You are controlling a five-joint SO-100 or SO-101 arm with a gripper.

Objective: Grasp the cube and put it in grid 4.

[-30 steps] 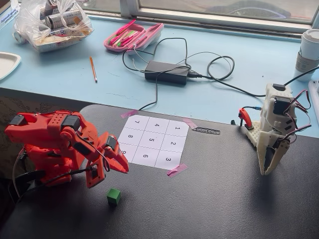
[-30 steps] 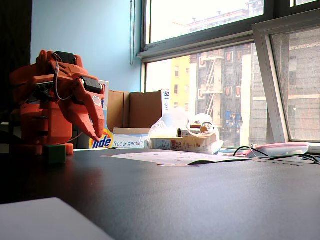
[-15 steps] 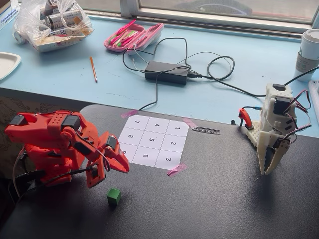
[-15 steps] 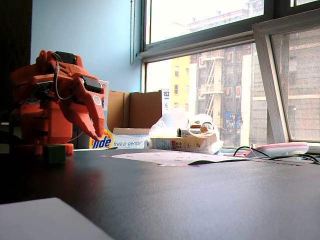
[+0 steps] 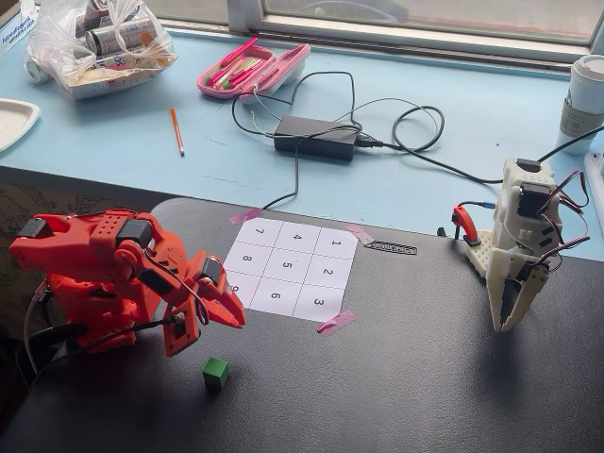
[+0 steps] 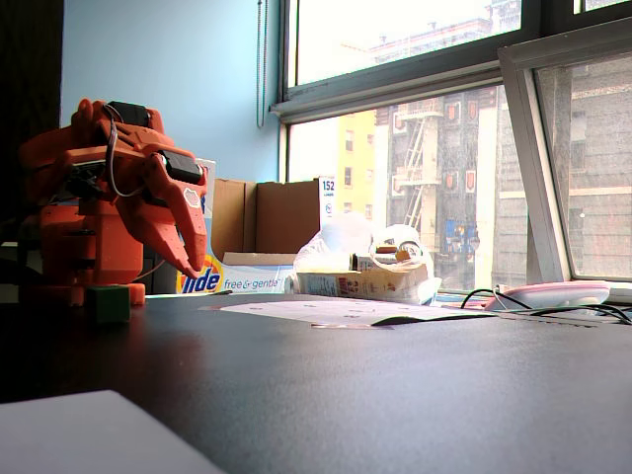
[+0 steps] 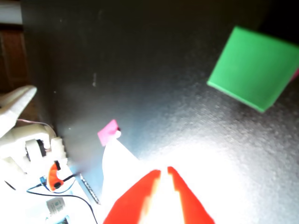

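We find almost nothing changed over the last second: the red plastic arm (image 5: 104,283) holds the same crouched pose at the left of the dark tabletop (image 5: 415,377), and only a slight shift of its body shows in a fixed view. The gripper (image 5: 209,330) hangs above the surface with its fingers nearly together, a narrow gap between the tips in the wrist view (image 7: 163,173), and it holds nothing.

The small solid green cube (image 5: 216,373) rests on the tabletop just below and slightly to the left of the gripper's fingertips in that fixed view, apart from it and unmoved. In the low fixed view the cube (image 6: 107,303) sits in front of the arm's base.

Further right, the white paper sheet of nine numbered squares (image 5: 293,269) lies taped flat. Grid 4 (image 5: 298,238), the middle cell of its far row, is empty.

We judge the task barely begun: the approach has stalled or is only starting. The gripper must open before it descends on the cube.
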